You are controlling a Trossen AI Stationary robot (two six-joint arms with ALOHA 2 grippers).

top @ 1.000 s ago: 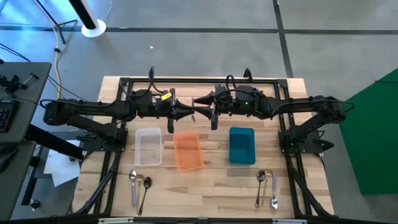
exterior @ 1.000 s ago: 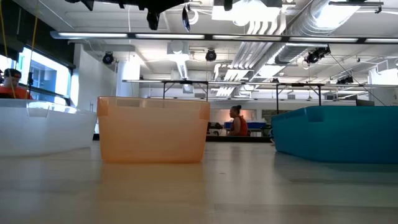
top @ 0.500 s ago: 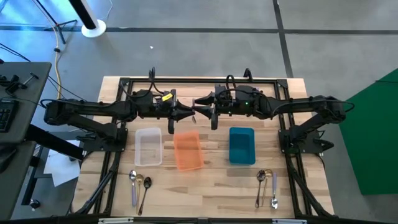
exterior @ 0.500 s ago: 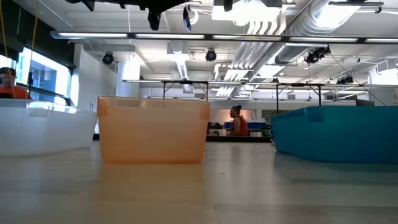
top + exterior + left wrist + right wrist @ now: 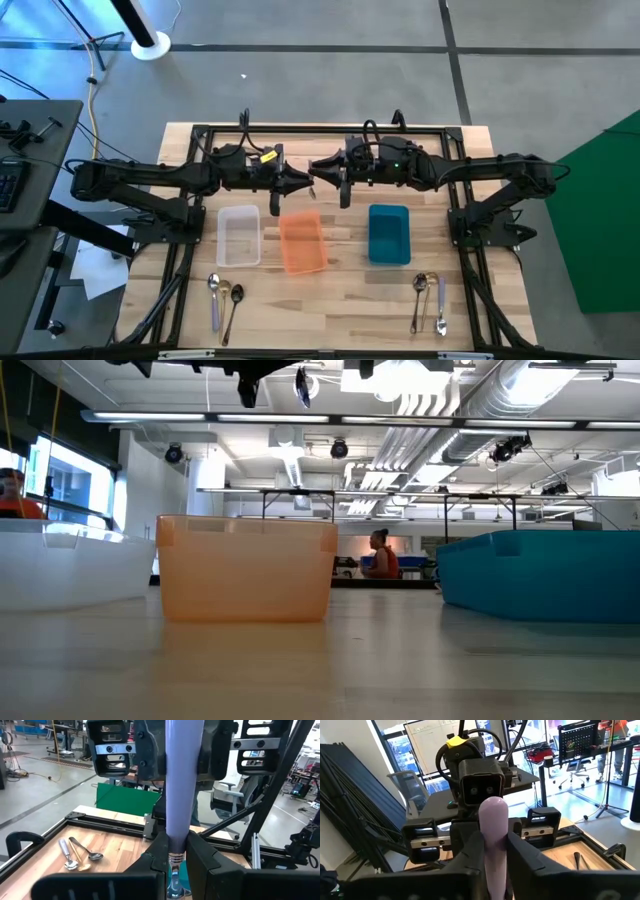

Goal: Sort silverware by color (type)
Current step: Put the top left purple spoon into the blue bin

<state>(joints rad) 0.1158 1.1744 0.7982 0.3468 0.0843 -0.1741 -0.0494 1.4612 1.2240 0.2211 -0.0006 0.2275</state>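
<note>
Your left gripper (image 5: 305, 183) and right gripper (image 5: 316, 170) are meeting mid-air over the back of the worktop (image 5: 340, 300), beyond the orange tray (image 5: 301, 241); both sets of jaws are clamping together on one lilac-handled spoon (image 5: 178, 790), left near the bowl end, right on the handle tip (image 5: 493, 832); you're looking at three trays sitting in a row: clear tray (image 5: 239, 236), orange, blue tray (image 5: 389, 234); all three are showing nothing inside from above; three spoons (image 5: 223, 300) are lying at the front left, three spoons (image 5: 429, 300) at the front right.
</note>
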